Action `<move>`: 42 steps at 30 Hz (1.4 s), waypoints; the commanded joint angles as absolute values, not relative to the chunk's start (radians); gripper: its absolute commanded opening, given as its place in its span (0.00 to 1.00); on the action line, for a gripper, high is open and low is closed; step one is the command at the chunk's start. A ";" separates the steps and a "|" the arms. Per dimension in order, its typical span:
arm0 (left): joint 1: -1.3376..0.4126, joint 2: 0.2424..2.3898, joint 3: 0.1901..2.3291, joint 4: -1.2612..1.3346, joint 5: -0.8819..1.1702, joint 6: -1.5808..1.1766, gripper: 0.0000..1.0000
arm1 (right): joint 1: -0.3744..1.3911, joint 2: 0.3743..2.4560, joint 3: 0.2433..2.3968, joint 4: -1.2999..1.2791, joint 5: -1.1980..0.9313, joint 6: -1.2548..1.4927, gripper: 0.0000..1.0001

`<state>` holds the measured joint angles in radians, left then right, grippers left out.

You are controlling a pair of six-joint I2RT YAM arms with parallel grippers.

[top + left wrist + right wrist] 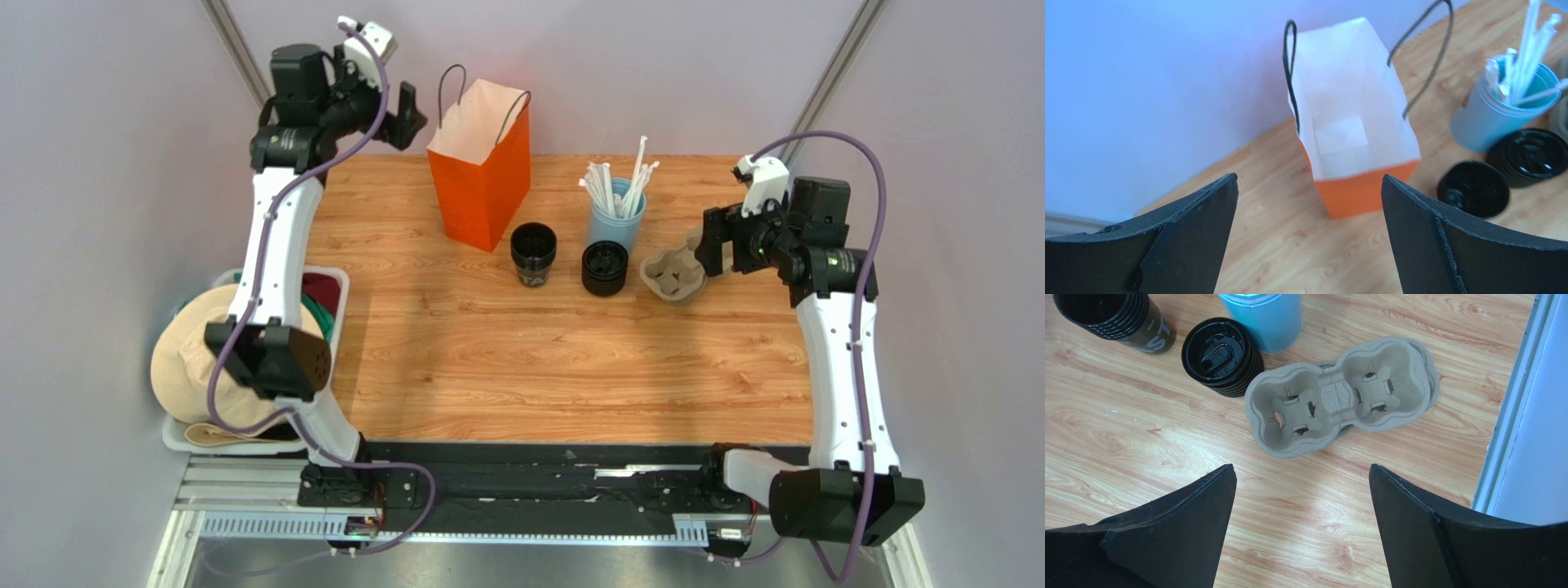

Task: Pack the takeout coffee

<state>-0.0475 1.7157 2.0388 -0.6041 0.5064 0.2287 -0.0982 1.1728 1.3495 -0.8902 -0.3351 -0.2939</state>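
Observation:
The takeout coffee shows as a dark open-topped cup (534,254) (1473,188) (1112,318) standing right of the orange paper bag (478,172) (1364,190). A black lid (605,267) (1530,156) (1220,355) tops a short ribbed black stack beside it. My left gripper (402,123) (1309,177) hangs open above the table's far left, left of the bag, looking into its white inside. My right gripper (711,251) (1301,467) is open just right of the cardboard cup tray (673,273) (1339,395), holding nothing.
A pale blue cup of white straws (616,211) (1487,122) stands behind the lid. A white bin (321,284) with a tan hat and cloths sits off the table's left edge. Grey walls close the back and sides.

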 commanded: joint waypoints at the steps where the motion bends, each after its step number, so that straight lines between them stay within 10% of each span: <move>1: -0.093 1.868 2.210 -0.601 0.439 0.202 0.95 | -0.091 1.092 1.325 -0.848 -0.351 -0.222 0.84; 22: -0.170 2.141 2.350 -0.407 0.241 0.236 0.59 | -0.091 1.046 1.227 -0.781 -0.374 -0.238 0.82; 33: -0.178 2.080 2.264 -0.402 0.221 0.222 0.02 | -0.084 1.032 1.206 -0.764 -0.379 -0.247 0.82; 42: -0.178 1.915 2.125 -0.479 0.193 0.170 0.00 | -0.083 1.025 1.195 -0.761 -0.400 -0.242 0.82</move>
